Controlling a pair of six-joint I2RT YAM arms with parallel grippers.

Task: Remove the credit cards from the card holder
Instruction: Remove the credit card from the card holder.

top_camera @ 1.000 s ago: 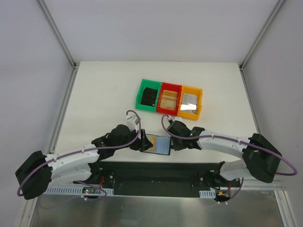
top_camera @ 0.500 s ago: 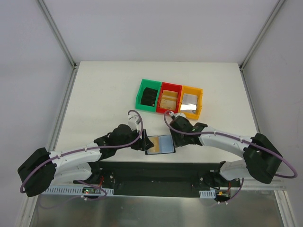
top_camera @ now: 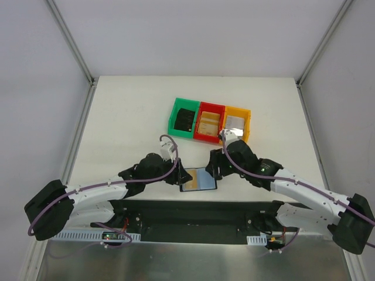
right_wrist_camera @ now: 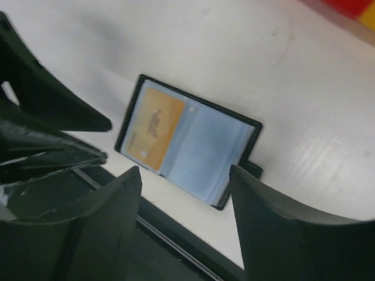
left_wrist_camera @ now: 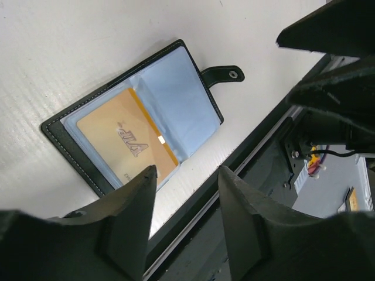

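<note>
The card holder (top_camera: 197,180) is lying opened flat on the white table (top_camera: 129,117), close to the near edge and between the two arms. Its black cover is facing down and its inner pockets are facing up. An orange card (left_wrist_camera: 126,143) is sitting in the clear pocket on the half nearer the left arm. The other half is showing only pale grey-blue lining (left_wrist_camera: 176,105). The small black closing tab (left_wrist_camera: 225,73) is sticking out sideways from that half, lying on the table.

The left claw (left_wrist_camera: 187,175) is hovering low just beside the card end of the holder. Its two fingers (left_wrist_camera: 132,216) are standing apart and are gripping nothing; a corner of the holder and the table edge are showing through the gap. The right claw (right_wrist_camera: 184,172) is hanging above the holder's other side, a little way off it. Its fingers (right_wrist_camera: 275,234) are spread wide and released, and the holder is showing mostly beyond their tips in the right wrist view.

Farther back on the table, three small bins are standing touching in a row. A green bin (top_camera: 174,120) is holding something black, a red bin (top_camera: 210,108) is holding something orange-brown, and a yellow bin (top_camera: 237,111) is holding something pale grey.
</note>
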